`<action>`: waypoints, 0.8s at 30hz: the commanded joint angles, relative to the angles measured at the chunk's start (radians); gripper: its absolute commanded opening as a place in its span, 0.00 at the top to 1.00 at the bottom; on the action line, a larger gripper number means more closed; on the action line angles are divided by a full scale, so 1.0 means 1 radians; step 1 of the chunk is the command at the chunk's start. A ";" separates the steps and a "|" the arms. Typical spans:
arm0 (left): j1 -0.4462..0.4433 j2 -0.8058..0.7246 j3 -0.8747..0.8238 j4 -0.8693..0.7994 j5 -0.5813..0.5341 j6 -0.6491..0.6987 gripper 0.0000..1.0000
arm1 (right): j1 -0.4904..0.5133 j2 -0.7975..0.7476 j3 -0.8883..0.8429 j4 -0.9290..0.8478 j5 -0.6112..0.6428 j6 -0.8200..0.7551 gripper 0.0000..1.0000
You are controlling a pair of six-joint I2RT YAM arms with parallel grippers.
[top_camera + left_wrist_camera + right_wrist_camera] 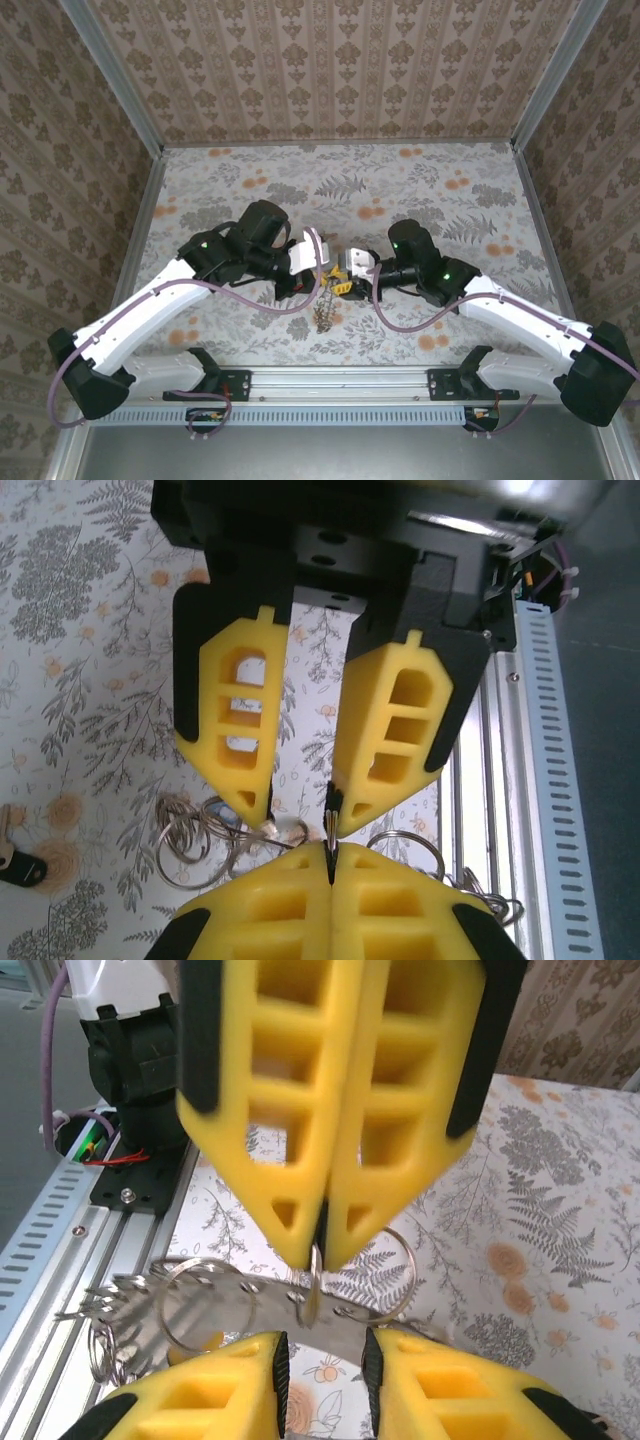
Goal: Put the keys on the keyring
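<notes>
The two grippers meet tip to tip over the near middle of the table. My left gripper (318, 1250) is shut on a thin metal ring (314, 1290) seen edge-on, part of the keyring bunch (322, 315) that hangs below. This ring joins a flat grey band (250, 1310) carrying several silver rings (195, 1300). My right gripper (300, 815) is part open, and the held ring's edge (331, 820) lies near its fingertips. A key with a black head (18, 867) lies on the cloth at the far left of the left wrist view.
The flowered tablecloth (420, 190) covers the table inside patterned walls. A slotted aluminium rail (330, 385) runs along the near edge, just below the hanging rings. More loose rings (190, 840) dangle to the left of the fingertips.
</notes>
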 commanded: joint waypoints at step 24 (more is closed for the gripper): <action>0.013 -0.001 0.012 0.053 0.054 0.013 1.00 | -0.004 -0.044 -0.004 0.034 -0.079 0.053 0.80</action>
